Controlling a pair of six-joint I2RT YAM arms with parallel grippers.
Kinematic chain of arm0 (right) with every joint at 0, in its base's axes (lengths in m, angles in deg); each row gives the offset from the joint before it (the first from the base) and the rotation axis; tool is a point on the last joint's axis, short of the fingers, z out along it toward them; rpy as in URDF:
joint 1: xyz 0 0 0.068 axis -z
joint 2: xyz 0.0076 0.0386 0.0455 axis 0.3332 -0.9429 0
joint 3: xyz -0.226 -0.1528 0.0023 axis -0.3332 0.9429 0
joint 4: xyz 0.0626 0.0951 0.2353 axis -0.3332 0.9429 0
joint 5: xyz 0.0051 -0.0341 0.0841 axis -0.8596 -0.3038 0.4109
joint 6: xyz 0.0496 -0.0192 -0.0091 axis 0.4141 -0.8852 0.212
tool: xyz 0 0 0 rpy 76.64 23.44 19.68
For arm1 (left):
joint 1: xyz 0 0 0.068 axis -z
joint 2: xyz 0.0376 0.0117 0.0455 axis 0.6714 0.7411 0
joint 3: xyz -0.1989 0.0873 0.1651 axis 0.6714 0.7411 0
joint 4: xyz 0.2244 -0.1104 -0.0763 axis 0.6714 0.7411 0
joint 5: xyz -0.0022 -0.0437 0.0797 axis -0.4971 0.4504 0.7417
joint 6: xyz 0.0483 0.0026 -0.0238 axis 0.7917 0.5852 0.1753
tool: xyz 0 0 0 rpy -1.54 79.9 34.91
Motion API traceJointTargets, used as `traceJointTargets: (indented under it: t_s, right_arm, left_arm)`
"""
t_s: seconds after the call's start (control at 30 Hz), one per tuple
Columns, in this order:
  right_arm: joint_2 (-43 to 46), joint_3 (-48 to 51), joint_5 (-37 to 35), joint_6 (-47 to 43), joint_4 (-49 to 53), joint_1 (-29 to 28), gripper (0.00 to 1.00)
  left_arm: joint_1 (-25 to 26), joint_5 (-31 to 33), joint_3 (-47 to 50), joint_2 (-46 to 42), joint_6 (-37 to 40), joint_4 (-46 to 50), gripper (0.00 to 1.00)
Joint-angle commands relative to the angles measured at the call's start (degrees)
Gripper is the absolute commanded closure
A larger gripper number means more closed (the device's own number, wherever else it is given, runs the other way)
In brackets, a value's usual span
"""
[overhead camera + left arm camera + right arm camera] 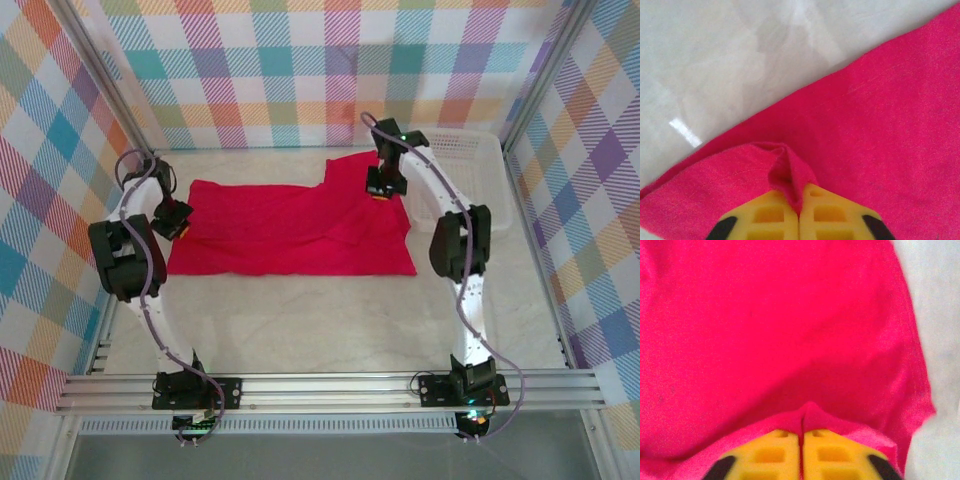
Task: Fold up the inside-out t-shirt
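Note:
The inside-out t-shirt [290,230] is a crimson-red cloth spread flat across the middle of the table. My left gripper [177,222] sits at its left edge. In the left wrist view its yellow fingers [770,215] pinch a raised fold of the red t-shirt [875,130], jaws nearly together. My right gripper [382,188] sits at the shirt's far right corner. There its yellow fingers [830,455] also squeeze a small ridge of the red t-shirt [765,335] in a thin slit between them.
A white plastic lattice basket [470,165] stands at the back right, just behind the right arm. Bare pale tabletop [330,320] lies in front of the shirt. Plaid walls close in the left, back and right sides.

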Motion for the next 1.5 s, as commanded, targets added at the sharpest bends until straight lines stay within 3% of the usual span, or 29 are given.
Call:
traceJointTargets:
  t_s: [0.0, 0.07, 0.1, 0.2, 0.3, 0.5, 0.83, 0.9, 1.0, 1.07, 1.3, 1.47]
  right_arm:
    - [-9.8, -16.5, 1.8, -0.5, 13.3, 0.8, 0.64]
    - [-11.5, -21.6, 2.3, -0.4, 18.1, 0.2, 0.57]
    - [-9.7, -19.1, 1.8, -0.5, 17.9, -0.6, 0.56]
    - [2.7, 3.6, 3.4, 0.0, 5.4, -3.6, 0.49]
    - [11.5, 21.4, 6.9, 3.1, -6.2, -5.4, 0.42]
    - [13.8, 34.8, 12.8, 9.7, -18.6, -7.8, 0.43]
    - [8.1, 33.6, 11.9, 13.8, -21.5, -8.5, 0.47]
    - [6.8, 32.5, 11.0, 14.2, -21.5, -8.5, 0.61]
    - [6.3, 30.6, 9.7, 14.5, -19.8, -8.4, 0.91]
    - [7.2, 29.7, 9.2, 14.4, -18.5, -8.5, 1.00]
    - [7.0, 21.4, 7.3, 13.2, -12.8, -9.0, 1.00]
    - [-4.4, 1.6, 6.0, 12.1, -5.2, -9.0, 1.00]
  left_arm:
    - [0.4, 0.7, -4.6, 3.2, 1.4, 5.9, 0.55]
    - [0.5, 3.0, -3.8, 0.8, 1.4, 6.2, 0.45]
    - [0.9, 4.3, -1.9, -1.9, 1.2, 5.4, 0.44]
    - [4.5, 6.7, 8.2, -13.2, 0.3, -0.6, 0.36]
    - [9.9, 2.8, 19.2, -20.5, -0.4, -8.5, 0.36]
    - [13.1, -3.9, 27.2, -19.7, -2.8, -14.0, 0.39]
    - [13.1, -4.4, 27.9, -19.5, -2.2, -14.3, 0.39]
    - [13.1, -4.6, 27.9, -19.3, -2.2, -14.2, 0.39]
    - [13.1, -4.5, 27.7, -19.2, -1.9, -13.9, 0.39]
    - [13.1, -4.2, 27.5, -19.4, -1.6, -13.4, 0.40]
    - [13.1, -3.9, 26.3, -19.0, -1.3, -13.0, 0.40]
    - [13.3, -4.1, 25.9, -18.7, -1.1, -12.6, 0.40]
